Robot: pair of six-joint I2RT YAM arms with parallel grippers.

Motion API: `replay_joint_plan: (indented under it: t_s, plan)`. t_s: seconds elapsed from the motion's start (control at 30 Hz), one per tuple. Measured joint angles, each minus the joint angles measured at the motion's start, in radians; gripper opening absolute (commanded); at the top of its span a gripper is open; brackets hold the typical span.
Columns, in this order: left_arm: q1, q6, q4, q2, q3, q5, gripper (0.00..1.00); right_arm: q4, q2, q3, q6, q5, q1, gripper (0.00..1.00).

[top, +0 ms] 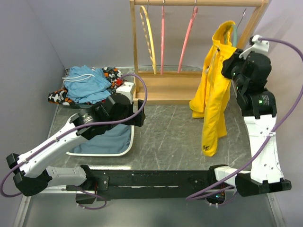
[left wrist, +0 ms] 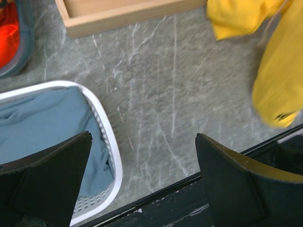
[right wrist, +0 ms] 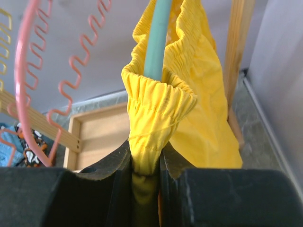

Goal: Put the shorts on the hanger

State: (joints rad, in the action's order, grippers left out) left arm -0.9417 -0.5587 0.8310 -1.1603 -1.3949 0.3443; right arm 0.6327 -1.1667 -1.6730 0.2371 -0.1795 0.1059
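Shorts (right wrist: pixel 158 106) sit pinched in right tool (right wrist: pixel 146 165), waistband draped over hanger (right wrist: pixel 157 38).

Bare table (top: pixel 170 137) lies open in the middle. A white basket (top: pixel 109 154) bounds its left; the hanging shorts (top: pixel 213 94) and wooden rack (top: pixel 165 90) block right and rear.

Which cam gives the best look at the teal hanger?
Right wrist: the hanger shows close up, entering the waistband of the shorts. Top external shows only a sliver beside the fabric. Left wrist doesn't show it.
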Motion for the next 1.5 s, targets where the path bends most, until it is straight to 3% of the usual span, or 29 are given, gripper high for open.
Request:
replay_joint_plan:
  t_s: [0.77, 1.03, 1.47, 1.5]
  plan:
    - [0.0, 0.05, -0.046, -0.035, 0.071, 0.012, 0.96, 0.116, -0.377, -0.513, -0.142, 0.155, -0.079, 0.0]
    - [0.0, 0.068, -0.053, -0.035, 0.085, 0.021, 0.96, 0.126, -0.412, -0.521, -0.149, 0.198, -0.093, 0.0]
    - [0.0, 0.069, -0.063, -0.051, 0.095, 0.02, 0.96, -0.042, -0.321, -0.25, -0.137, 0.217, -0.182, 0.0]
    - [0.0, 0.069, -0.063, -0.053, 0.095, 0.02, 0.96, -0.053, -0.314, -0.239, -0.134, 0.217, -0.184, 0.07]
